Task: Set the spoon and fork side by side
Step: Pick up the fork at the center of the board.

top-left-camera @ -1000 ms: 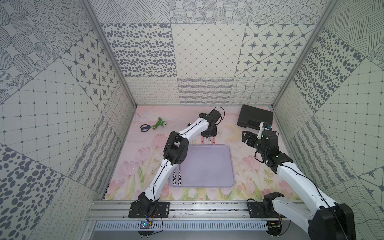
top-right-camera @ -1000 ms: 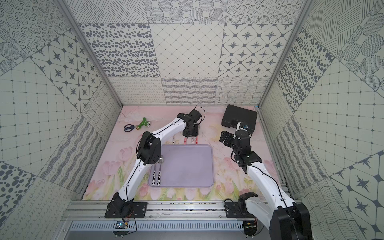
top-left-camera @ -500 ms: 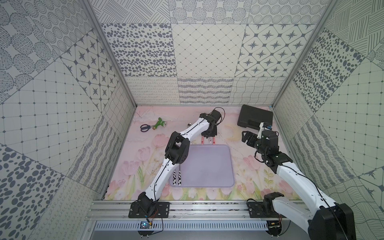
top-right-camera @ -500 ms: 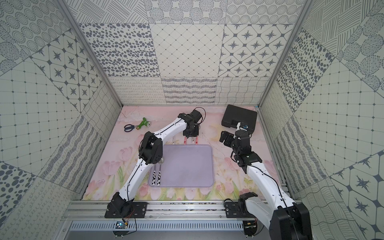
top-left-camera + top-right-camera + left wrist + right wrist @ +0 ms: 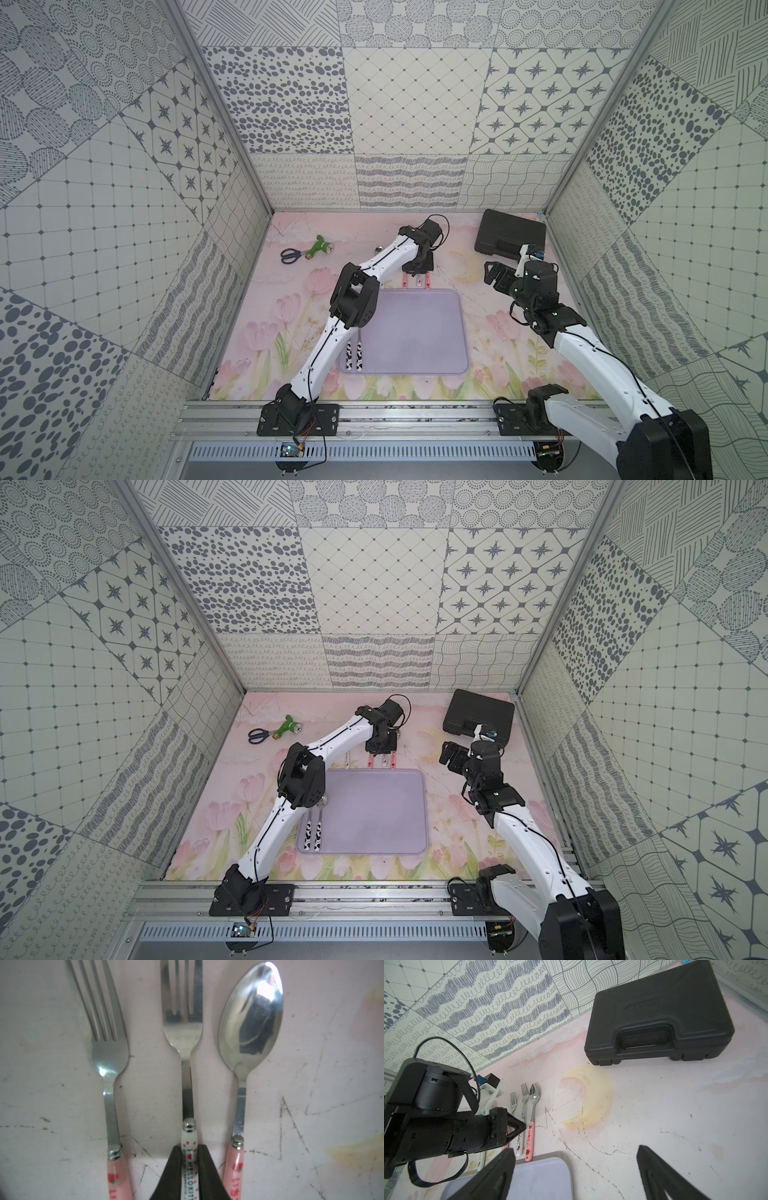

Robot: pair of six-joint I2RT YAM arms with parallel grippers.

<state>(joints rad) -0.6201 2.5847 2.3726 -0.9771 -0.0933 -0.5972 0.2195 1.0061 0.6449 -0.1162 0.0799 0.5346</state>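
Left end effector is clamped on the white-handled fork at the top of its handle, just below the metal collar. Spoon lies just beside the end effector on one side and pink-handled fork on the other, both flat on the surface. The held fork looks light and stiff. Its glossy, narrow handle is likely slippery, so it may pivot in the grip. Right end effector gapes wide and empty, well apart.

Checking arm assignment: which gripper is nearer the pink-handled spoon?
Left. The left gripper is shut on the white-handled fork beside the spoon; the right gripper hovers open, well apart from it.
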